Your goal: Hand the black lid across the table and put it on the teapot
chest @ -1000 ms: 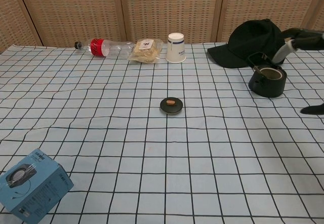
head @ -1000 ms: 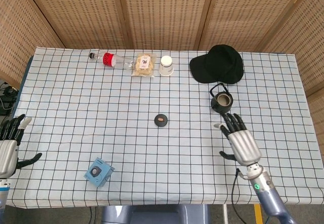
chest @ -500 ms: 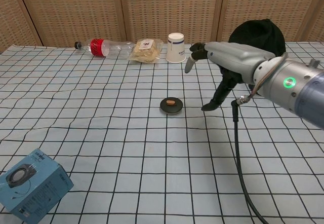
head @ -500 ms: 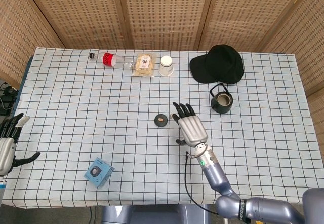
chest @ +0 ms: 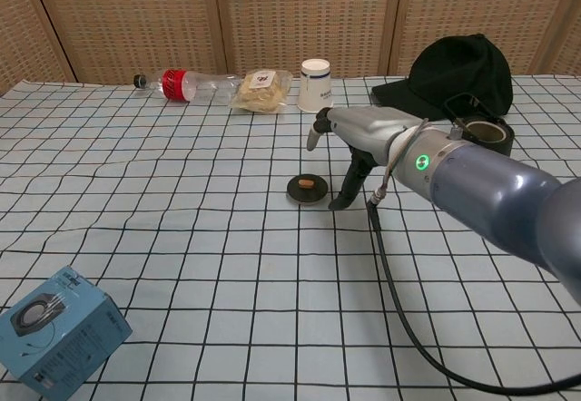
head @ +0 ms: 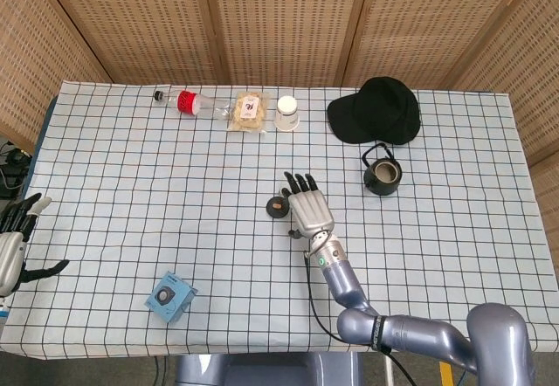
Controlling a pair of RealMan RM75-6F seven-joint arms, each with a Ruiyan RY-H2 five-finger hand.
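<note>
The fingers (head: 301, 182) of the right hand (head: 309, 208) are spread and extended, with nothing held, just right of the black lid (head: 278, 206); in the chest view the thumb points down just beside the lid's rim. The lid lies flat on the checked bench (head: 131, 185), mid-table. The teapot (head: 383, 175) stands uncovered well to the right, before a black cap (head: 377, 109). The left hand (head: 12, 248) is seen at the bench's left edge, fingers apart and empty.
</note>
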